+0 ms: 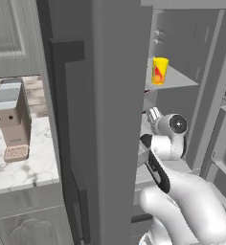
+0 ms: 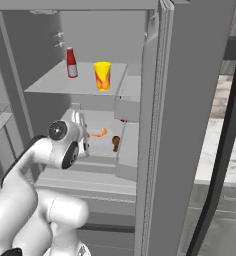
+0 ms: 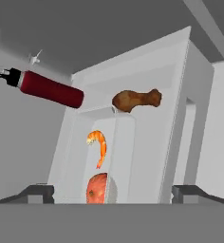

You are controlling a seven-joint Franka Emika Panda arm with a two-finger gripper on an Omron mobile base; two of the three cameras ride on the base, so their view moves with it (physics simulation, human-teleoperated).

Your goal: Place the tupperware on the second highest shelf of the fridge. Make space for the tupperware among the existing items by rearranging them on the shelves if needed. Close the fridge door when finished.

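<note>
Two dark finger tips (image 3: pixel 35 192) stand spread wide at the hand view's bottom corners, with the gripper (image 3: pixel 113 193) pinching nothing. Between them, at 6 o'clock, sits the tupperware (image 3: pixel 100 156) on a fridge shelf (image 2: pixel 97 142), holding a shrimp (image 3: pixel 98 144). A drumstick (image 3: pixel 136 100) lies at 12 o'clock of it, a dark red bottle (image 3: pixel 45 88) at 10 o'clock. One shelf higher stands the yellow cup (image 2: pixel 102 75).

Crowded middle shelf, roomier shelf above

Centre of the right base view: shrimp (image 2: pixel 98 133) and drumstick (image 2: pixel 116 143) crowd the arm's shelf; above, yellow cup (image 2: pixel 102 75) and red bottle (image 2: pixel 71 63) leave bare shelf (image 2: pixel 50 82) at left.
</note>
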